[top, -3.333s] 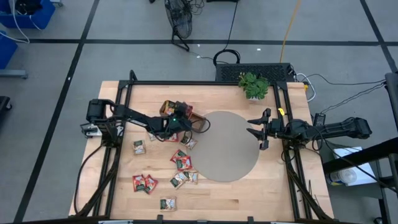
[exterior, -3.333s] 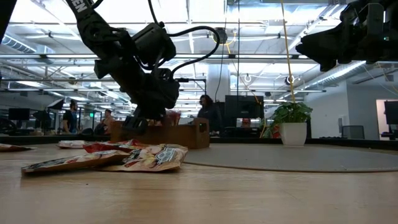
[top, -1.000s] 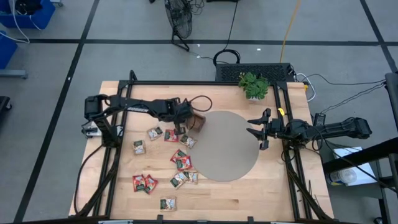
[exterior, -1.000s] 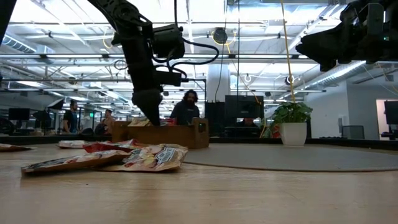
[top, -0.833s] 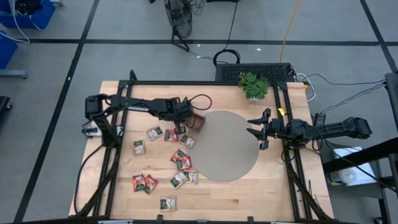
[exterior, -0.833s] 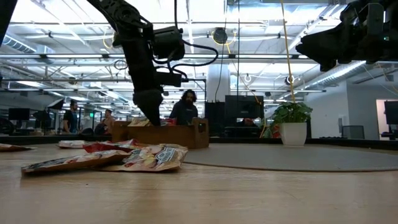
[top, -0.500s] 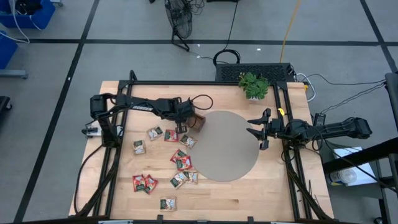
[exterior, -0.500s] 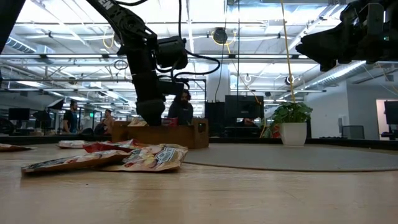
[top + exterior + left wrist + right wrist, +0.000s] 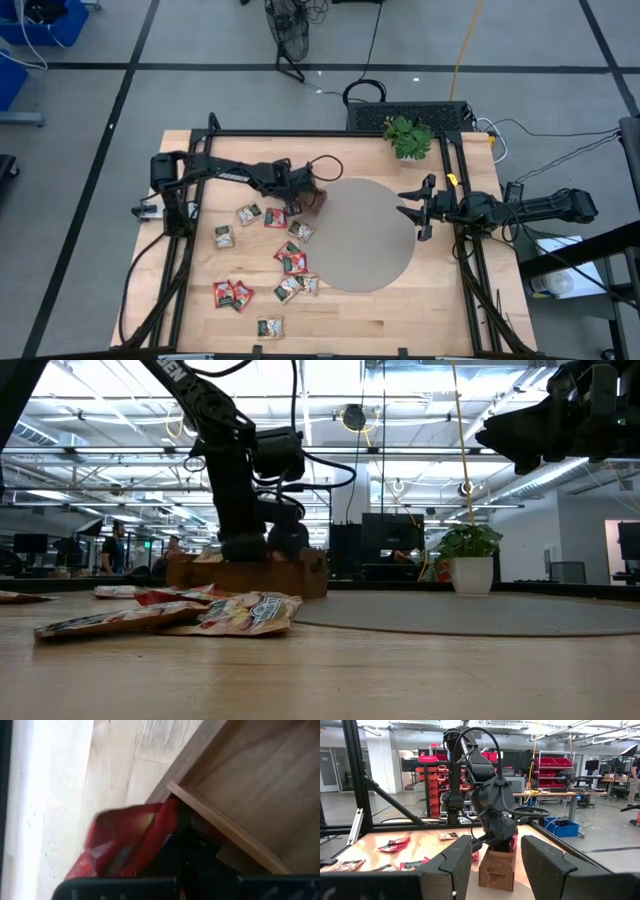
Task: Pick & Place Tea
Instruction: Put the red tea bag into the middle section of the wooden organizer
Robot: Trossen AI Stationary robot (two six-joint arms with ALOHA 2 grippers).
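Observation:
My left gripper point(image 9: 293, 190) reaches down into the long brown wooden tray point(image 9: 314, 197) at the round mat's far-left rim and is shut on a red tea sachet point(image 9: 122, 840). In the low view its fingers point(image 9: 243, 546) dip behind the tray's wall point(image 9: 250, 577). Several more sachets point(image 9: 290, 258), mostly red, lie flat on the table to the near left of the tray and show in the low view too point(image 9: 240, 612). My right gripper point(image 9: 416, 211) hangs open over the mat's right rim, well off from the tea. My left gripper pinches the red sachet between its two fingers, on the side of it next to a wooden divider point(image 9: 220, 827). The fingers come from above, pointing down into the tray. The crumpled paper point(image 9: 165, 820) bulges out beside the fingers; what it rests on is hidden.
A round grey mat point(image 9: 365, 235) covers the table's middle. A small potted plant point(image 9: 408, 135) stands at the far edge. Black frame rails run along the left and right sides. People stand in the room beyond the table point(image 9: 120, 545).
My left gripper has come down from above the tray into it, and has shut on the red sachet. The tray has shifted a little toward the table's left. My right arm has kept still.

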